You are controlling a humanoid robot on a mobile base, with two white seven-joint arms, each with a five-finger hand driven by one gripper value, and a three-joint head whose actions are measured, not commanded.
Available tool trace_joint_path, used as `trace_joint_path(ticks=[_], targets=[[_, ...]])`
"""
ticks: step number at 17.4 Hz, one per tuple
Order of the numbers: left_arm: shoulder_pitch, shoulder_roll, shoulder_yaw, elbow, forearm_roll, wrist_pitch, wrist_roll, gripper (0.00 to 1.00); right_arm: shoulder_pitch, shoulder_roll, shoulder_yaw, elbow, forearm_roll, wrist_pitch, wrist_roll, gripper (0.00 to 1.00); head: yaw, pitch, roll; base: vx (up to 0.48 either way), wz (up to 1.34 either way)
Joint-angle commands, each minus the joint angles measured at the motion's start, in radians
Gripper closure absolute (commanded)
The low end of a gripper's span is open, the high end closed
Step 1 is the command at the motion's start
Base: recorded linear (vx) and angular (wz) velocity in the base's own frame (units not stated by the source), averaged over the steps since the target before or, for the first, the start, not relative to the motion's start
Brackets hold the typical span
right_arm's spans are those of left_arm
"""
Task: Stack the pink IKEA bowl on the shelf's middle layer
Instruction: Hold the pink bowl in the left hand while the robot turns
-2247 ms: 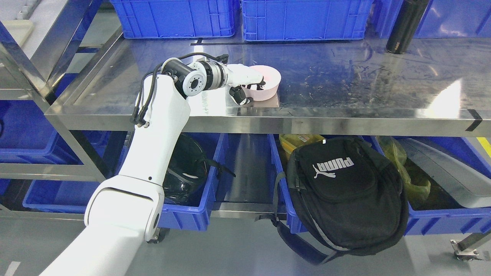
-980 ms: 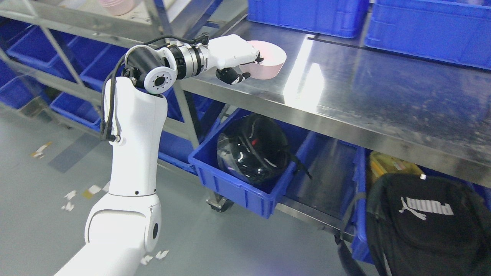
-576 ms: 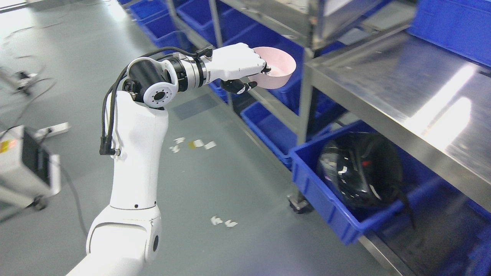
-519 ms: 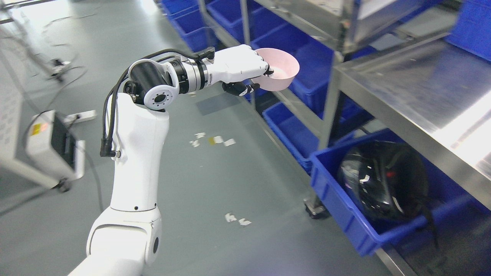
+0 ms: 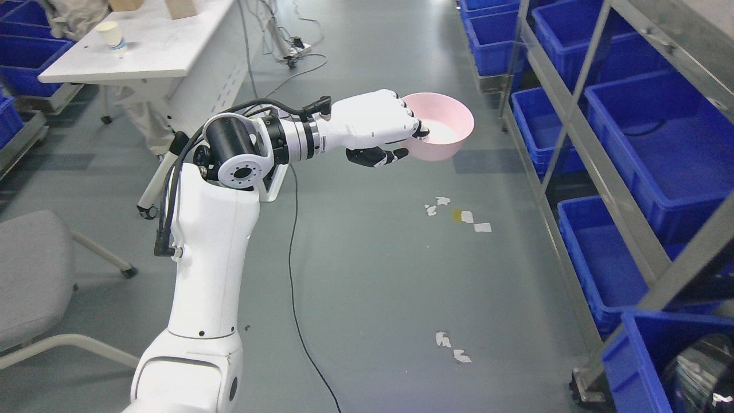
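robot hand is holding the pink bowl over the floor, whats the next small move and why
Probably keep the grip and carry the bowl forward, along the metal shelf rack. The left robot hand holds the round pink plastic bowl by its near rim, upright, above bare grey floor, with the rack of blue plastic bins off to its right and no shelf surface under it yet.

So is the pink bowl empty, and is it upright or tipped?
Empty and roughly upright. The bowl opens upward, its pale inside shows nothing in it, and the left hand grips its near rim, holding it in the air above the floor.
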Motion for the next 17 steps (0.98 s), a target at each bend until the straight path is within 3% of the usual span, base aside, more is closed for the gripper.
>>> trace_joint_path(ticks=[1,6,17], targets=[[0.022,0.018,-0.01,-0.04,0.073,0.0,0.001,0.97,0.023,-0.018,0.0,-0.017,0.0,0.001,0.0,0.0,0.0,0.0,0.0,0.168,0.58],[0.022,0.018,-0.016,-0.037,0.072,0.0,0.005,0.97,0.023,-0.018,0.0,-0.017,0.0,0.001,0.0,0.0,0.0,0.0,0.0,0.192,0.34],[0.015,0.018,-0.016,-0.032,0.072,0.0,0.008,0.97,0.023,-0.018,0.0,-0.017,0.0,0.001,0.0,0.0,0.0,0.0,0.0,0.275,-0.22]])
